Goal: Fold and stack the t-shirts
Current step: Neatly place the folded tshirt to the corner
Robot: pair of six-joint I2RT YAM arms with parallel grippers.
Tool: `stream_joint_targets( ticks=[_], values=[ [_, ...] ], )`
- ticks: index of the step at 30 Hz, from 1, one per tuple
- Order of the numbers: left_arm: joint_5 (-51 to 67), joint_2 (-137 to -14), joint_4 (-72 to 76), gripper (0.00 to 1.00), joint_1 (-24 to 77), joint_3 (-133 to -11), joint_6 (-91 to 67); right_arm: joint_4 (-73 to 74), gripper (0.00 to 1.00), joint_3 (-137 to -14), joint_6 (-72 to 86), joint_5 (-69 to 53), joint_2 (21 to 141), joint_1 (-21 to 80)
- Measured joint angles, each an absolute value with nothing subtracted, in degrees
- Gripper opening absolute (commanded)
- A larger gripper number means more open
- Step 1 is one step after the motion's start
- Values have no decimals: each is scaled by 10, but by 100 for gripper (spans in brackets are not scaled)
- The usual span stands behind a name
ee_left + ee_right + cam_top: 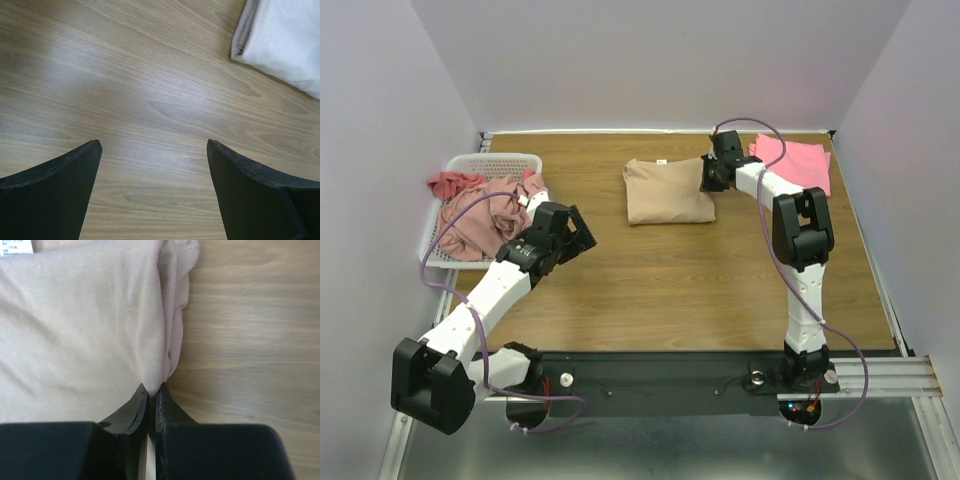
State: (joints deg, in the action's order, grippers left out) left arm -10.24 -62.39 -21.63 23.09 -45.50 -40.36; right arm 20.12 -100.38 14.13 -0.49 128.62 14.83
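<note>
1. Tan t-shirt lies folded mid-table; right gripper pinches its edge, jaws closed.
2. Bright pink t-shirt lies folded far right — unstacked.
3. Dusty-pink t-shirt and salmon-red t-shirt sit crumpled in the mesh basket; left gripper gapes, empty.

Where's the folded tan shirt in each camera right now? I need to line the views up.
Top external: tan shirt centre-back of the table, right gripper at its right edge.
Left wrist: top-right corner, washed-out pale; probably the same shirt.
Right wrist: fills the left and top, its edge pinched in the shut jaws.
Shared landmark: the wood-grain table beside the shirt.
</note>
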Motion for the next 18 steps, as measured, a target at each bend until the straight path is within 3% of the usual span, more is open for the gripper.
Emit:
stream_joint_targets(
  ticks=[8,18],
  values=[
    [-132,-625,-250,99,231,-455,-419,216,0,-1042,19,147,1259,143],
    [-150,-634,-274,99,231,-459,-425,225,0,-1108,-58,217,1240,69]
  ],
)
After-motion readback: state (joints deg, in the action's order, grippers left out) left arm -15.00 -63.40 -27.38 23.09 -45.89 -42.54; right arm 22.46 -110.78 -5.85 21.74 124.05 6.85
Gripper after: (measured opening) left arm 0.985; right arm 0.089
